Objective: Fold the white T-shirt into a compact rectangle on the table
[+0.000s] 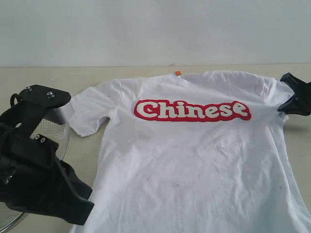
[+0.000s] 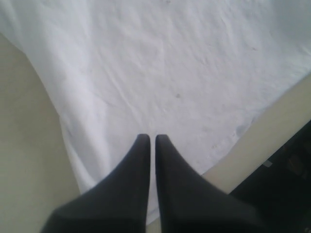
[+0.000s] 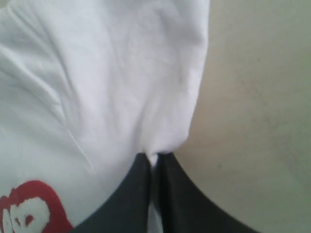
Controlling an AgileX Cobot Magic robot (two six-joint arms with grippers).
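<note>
The white T-shirt (image 1: 194,160) lies flat and face up on the table (image 1: 97,75), its red "Chinese" banner (image 1: 192,110) across the chest and an orange neck tag (image 1: 178,73) at the collar. My right gripper (image 1: 282,108) sits at the shirt's right sleeve. In the right wrist view it (image 3: 155,156) is shut on a puckered fold of the sleeve edge (image 3: 165,141). My left gripper (image 1: 81,213) is at the hem's left corner. In the left wrist view it (image 2: 151,137) is shut, reaching over the smooth cloth (image 2: 170,73); no pucker shows at its tips.
A round wire-mesh basket (image 1: 53,131) stands at the left, half hidden behind my left arm. Bare table (image 3: 257,121) lies right of the sleeve. The table's near edge and a dark drop (image 2: 286,165) run just beyond the hem.
</note>
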